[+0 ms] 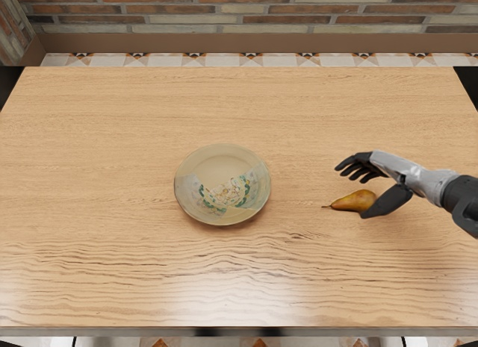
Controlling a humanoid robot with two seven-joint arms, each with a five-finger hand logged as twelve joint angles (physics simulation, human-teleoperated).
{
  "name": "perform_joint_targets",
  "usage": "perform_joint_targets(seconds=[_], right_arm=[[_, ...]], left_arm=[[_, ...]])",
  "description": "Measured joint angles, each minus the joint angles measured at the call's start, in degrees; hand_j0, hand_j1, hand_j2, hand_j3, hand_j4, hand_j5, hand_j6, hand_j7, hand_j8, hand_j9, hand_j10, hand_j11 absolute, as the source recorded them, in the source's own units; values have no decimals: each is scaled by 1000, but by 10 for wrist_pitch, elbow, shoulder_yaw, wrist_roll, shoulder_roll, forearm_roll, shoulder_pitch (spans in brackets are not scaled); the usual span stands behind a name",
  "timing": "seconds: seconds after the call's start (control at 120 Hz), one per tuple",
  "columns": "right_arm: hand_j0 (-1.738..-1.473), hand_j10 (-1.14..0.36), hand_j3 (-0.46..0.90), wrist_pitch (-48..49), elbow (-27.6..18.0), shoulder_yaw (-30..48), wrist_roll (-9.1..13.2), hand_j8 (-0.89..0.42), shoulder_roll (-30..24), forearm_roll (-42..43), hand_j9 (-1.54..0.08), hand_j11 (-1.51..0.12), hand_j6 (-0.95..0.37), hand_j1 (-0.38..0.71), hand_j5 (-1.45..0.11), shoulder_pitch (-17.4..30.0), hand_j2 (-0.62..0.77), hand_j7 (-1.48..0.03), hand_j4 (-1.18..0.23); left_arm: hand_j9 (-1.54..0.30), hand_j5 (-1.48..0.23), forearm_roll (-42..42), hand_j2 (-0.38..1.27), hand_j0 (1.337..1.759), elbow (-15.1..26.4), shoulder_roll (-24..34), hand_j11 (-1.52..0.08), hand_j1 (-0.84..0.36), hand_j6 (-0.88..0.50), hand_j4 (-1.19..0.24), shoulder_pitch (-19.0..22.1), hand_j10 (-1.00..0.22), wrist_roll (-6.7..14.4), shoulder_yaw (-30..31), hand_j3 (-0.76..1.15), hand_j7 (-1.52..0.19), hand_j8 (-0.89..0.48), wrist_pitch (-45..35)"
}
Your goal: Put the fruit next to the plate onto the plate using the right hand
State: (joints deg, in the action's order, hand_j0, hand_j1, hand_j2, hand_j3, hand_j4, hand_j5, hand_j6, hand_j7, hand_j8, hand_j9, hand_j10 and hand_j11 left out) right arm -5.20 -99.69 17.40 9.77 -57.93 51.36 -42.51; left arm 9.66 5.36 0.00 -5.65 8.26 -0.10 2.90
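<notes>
The pear (355, 201) lies on its side on the tabletop (112, 138), directly under the right hand (373, 174). Its thin stem points away from the wrist and its broad end is turned toward the thumb (388, 201). The hand is released: its dark fingers (349, 166) are spread and reach over the far side of the fruit without closing on it. The thumb angles down by the pear's broad end, so close that contact cannot be ruled in or out. Nothing is grasped. The arm enters from the right edge, with the black forearm slanting up the picture to the wrist. Well beyond the fingertips, in the direction the stem points, sits the plate (181, 184), a shallow round dish with a painted pattern inside. It is clearly apart from the pear, with bare wood between them.
</notes>
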Motion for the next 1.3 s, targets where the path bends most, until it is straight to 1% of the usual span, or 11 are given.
perform_joint_targets(seconds=[0.375,0.492,0.658,0.783,0.867,0.983,1.175,1.3], right_arm=[[-1658,-377,0,-25,2,-11,12,-378,1,1,-485,-484,-379,94,-485,-1,-68,-484,-377],[-1658,-377,0,-24,3,-11,25,-378,1,-1,-486,-485,-380,94,-486,-4,-68,-485,-378],[-1658,-383,0,-14,3,-11,53,-384,1,-5,-493,-493,-385,101,-493,-11,-70,-492,-383],[-1658,-404,0,-1,2,-11,77,-405,4,-6,-520,-520,-406,126,-521,-20,-74,-519,-404],[-1658,-418,0,2,2,-10,85,-419,7,-6,-539,-539,-420,144,-539,-23,-77,-538,-418],[-1658,-430,0,-2,3,-10,87,-432,9,-5,-555,-555,-432,159,-556,-24,-79,-554,-430],[-1658,-440,0,-44,4,-11,84,-441,12,10,-568,-568,-441,171,-568,-19,-81,-567,-440],[-1658,-443,0,-63,4,-12,76,-443,20,31,-572,-571,-444,174,-572,-4,-82,-571,-443]], left_arm=[[-26,-27,0,4,1658,0,0,-26,325,-21,-21,0,-21,0,0,0,-27,-21,0],[-26,-27,0,4,1658,0,0,-26,325,-21,-21,0,-21,0,0,0,-27,-21,0],[-26,-27,0,4,1658,0,0,-26,325,-21,-21,0,-21,0,0,0,-27,-21,0],[-26,-27,0,4,1658,0,0,-26,325,-21,-21,0,-21,0,0,0,-27,-21,0],[-26,-27,0,4,1658,0,0,-26,325,-21,-21,0,-21,0,0,0,-27,-21,0],[-26,-27,0,4,1658,0,0,-26,325,-21,-21,-1,-21,0,0,0,-27,-21,0],[-26,-27,0,4,1658,0,0,-26,325,-21,-21,0,-21,0,0,0,-27,-21,0],[-26,-27,0,4,1658,0,0,-26,325,-21,-21,0,-21,0,0,0,-27,-21,0]])
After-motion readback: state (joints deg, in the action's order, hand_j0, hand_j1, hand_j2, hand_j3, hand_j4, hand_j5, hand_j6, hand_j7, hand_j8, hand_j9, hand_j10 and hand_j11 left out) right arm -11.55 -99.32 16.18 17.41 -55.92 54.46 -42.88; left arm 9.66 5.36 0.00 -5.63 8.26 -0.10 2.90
